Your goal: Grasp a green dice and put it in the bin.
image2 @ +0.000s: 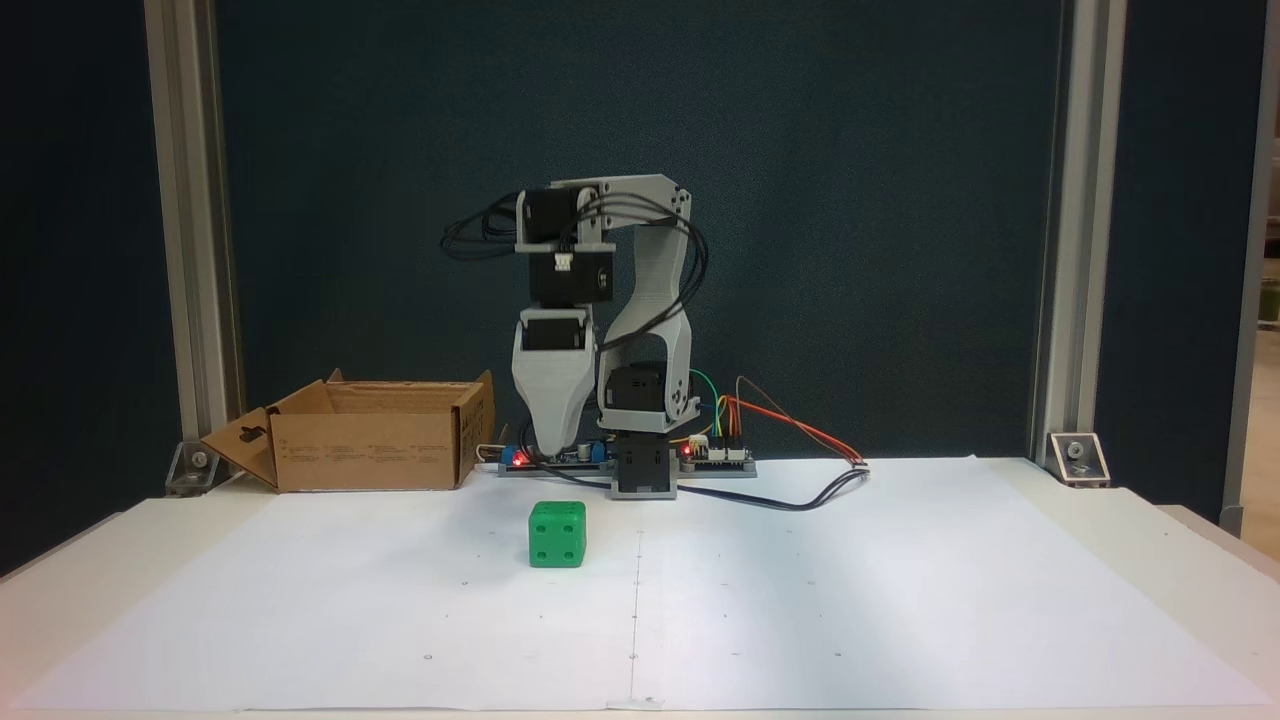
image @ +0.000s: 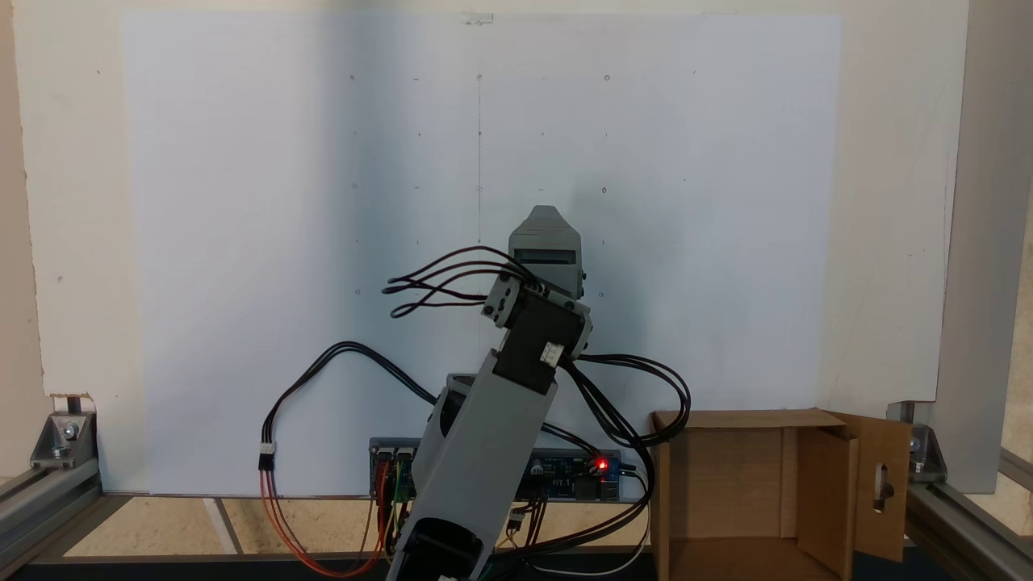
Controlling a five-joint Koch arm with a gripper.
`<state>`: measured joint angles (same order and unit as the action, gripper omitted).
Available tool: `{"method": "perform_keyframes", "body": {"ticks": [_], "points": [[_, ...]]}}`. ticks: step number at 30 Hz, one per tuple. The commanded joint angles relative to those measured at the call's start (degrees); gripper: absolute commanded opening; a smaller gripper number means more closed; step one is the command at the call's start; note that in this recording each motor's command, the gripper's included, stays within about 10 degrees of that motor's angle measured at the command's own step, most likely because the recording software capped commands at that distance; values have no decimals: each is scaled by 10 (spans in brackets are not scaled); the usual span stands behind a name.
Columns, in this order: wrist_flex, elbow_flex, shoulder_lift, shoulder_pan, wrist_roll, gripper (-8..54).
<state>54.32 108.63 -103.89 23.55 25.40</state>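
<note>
The green dice (image2: 557, 535) rests on the white paper sheet, a face with four pips turned toward the camera. My gripper (image2: 553, 448) hangs tip-down above and slightly behind the dice, apart from it. Its jaws lie one behind the other, so the gap between them is hidden. Seen from behind the arm, the gripper (image: 544, 219) points away over the sheet. The bin (image2: 370, 450), a brown cardboard box with upright flaps, stands right of the arm's base; in a fixed view the bin (image: 726, 476) is at the lower right, one flap with a slot cut-out.
A controller board (image2: 720, 458) with lit red LEDs and looping cables (image2: 800, 495) lies beside the arm's base. Aluminium frame posts (image2: 195, 240) stand at the table's back corners. The white paper sheet (image2: 800, 600) covers the tabletop.
</note>
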Motion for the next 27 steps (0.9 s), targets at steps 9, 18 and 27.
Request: {"method": "perform_keyframes", "body": {"ticks": [9,18,27], "points": [[-39,19,0,2,-10,430],[-43,18,-1,4,-62,430],[-43,18,0,6,-83,430]]}}
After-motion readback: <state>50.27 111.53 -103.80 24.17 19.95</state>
